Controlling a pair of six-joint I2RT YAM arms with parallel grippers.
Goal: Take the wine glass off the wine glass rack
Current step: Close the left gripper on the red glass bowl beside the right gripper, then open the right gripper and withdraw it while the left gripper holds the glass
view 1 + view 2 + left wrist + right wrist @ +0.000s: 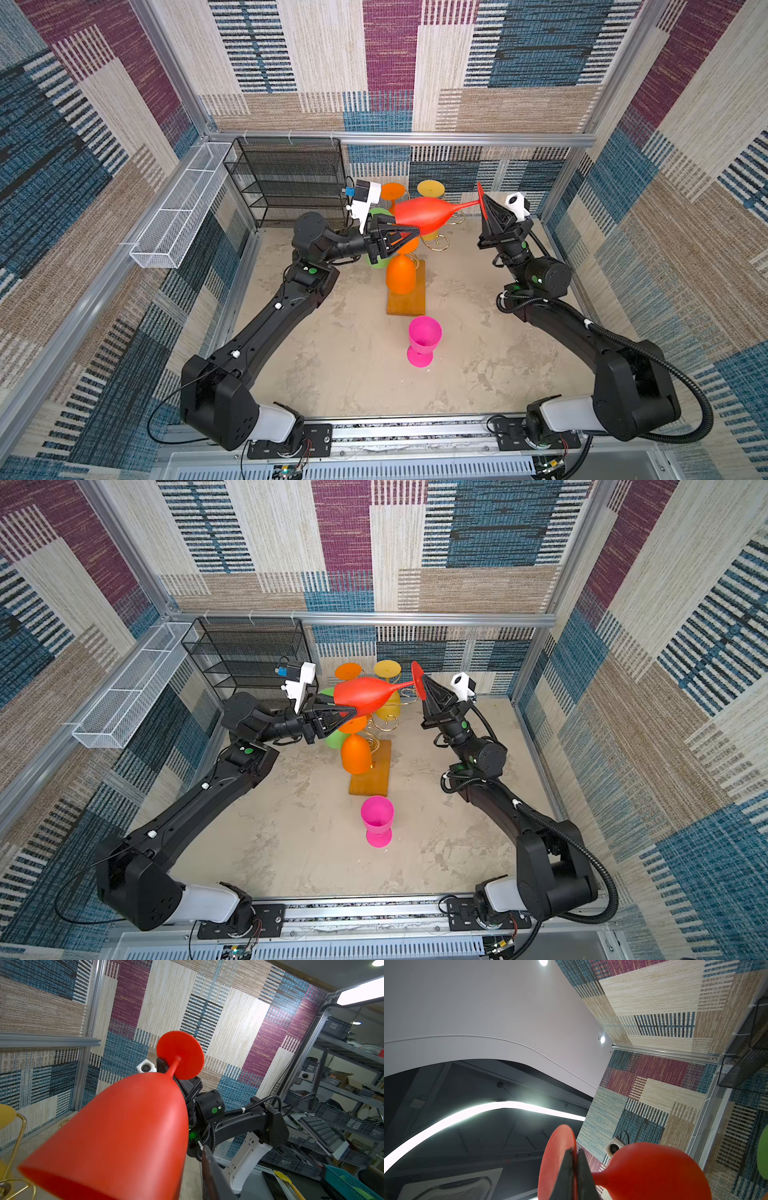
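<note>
A red wine glass [419,214] [361,694] lies on its side in the air above the wine glass rack [409,301] [374,779], whose gold wire arms rise from an orange-brown wooden base. My right gripper [484,200] [574,1151] is shut on the edge of the glass's round foot. My left gripper [417,232] [354,712] sits at the lower side of the bowl [124,1126], near its rim. One of its fingers [207,1159] stands a small gap off the bowl wall; the bowl hides the other finger.
Orange [401,274], green [376,259] and yellow [431,188] glasses hang upside down on the rack. A pink glass [424,338] stands upright in front of the base. A black mesh shelf [286,178] and a white wire basket [183,208] line the back left.
</note>
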